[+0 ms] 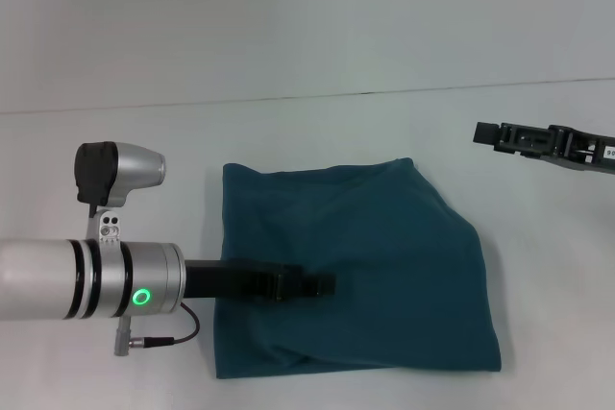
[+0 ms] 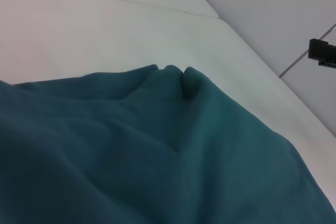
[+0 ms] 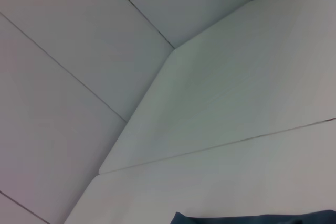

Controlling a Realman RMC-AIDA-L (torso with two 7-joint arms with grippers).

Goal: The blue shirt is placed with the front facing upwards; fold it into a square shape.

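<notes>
White tabletop [image 1: 317, 36] fills the scene, crossed by a thin seam beyond the cloth, and on it the shirt [image 1: 384, 266] lies already folded into a rough, plain-sided block with no print showing. The left claw [image 1: 322, 284] is stretched flat over the shirt from its left edge, its tip near the middle of the cloth; whether the fingers are apart or together cannot be told, since they are seen as one dark bar. Beyond the tip and to both sides of it the fabric spreads, with a soft ridge and a puckered fold [image 2: 181, 77] seen ahead of the claw in the left wrist view. The right claw [image 1: 485, 132] is held well apart from the shirt, off its far right corner, above bare table; its fingers cannot be judged either. The step in hand is judged to be the last squaring or smoothing of the fold. It is done well if the cloth is pressed low and swept evenly, so that the layers beneath are not dragged askew, and if the slanted right edge and bulging near edge are drawn in until the sides match.
</notes>
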